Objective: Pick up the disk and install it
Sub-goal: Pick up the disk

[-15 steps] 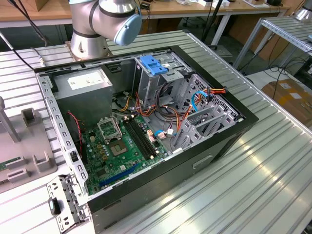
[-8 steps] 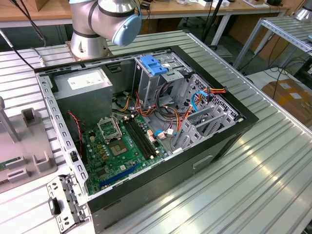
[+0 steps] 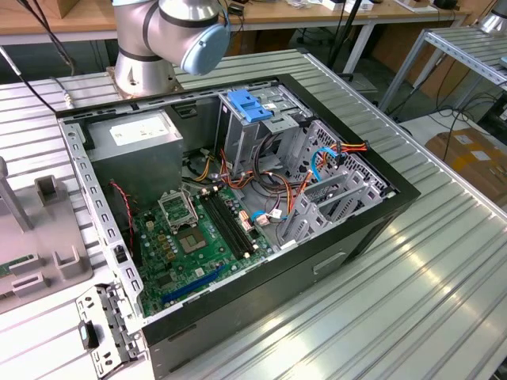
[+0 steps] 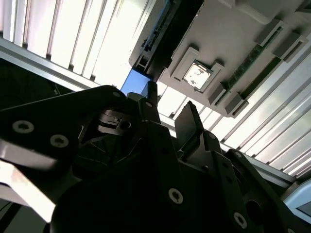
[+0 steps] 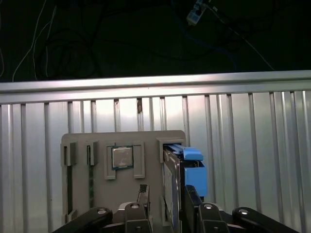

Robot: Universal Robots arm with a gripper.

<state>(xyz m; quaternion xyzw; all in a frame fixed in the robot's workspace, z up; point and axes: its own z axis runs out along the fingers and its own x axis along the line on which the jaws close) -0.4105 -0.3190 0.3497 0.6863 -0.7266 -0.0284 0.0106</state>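
In the exterior view, an open computer case [image 3: 333, 257] lies beside a grey holder [image 3: 36, 237].

In the second wrist view, the gripper [image 4: 169, 109] has its fingers [image 4: 187, 116] parted just before the disk [image 4: 133, 85].

In the first wrist view, the gripper [image 5: 166, 196] is partly open around the disk [image 5: 193, 167] without clearly touching it. The disk stands on edge in the holder [image 5: 97, 189], long axis pointing away from the gripper.

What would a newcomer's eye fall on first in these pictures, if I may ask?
The open computer case with its green motherboard fills the exterior view's middle. In the first wrist view, the disk with bright blue rails stands on edge in a grey holder, the open gripper close by it.
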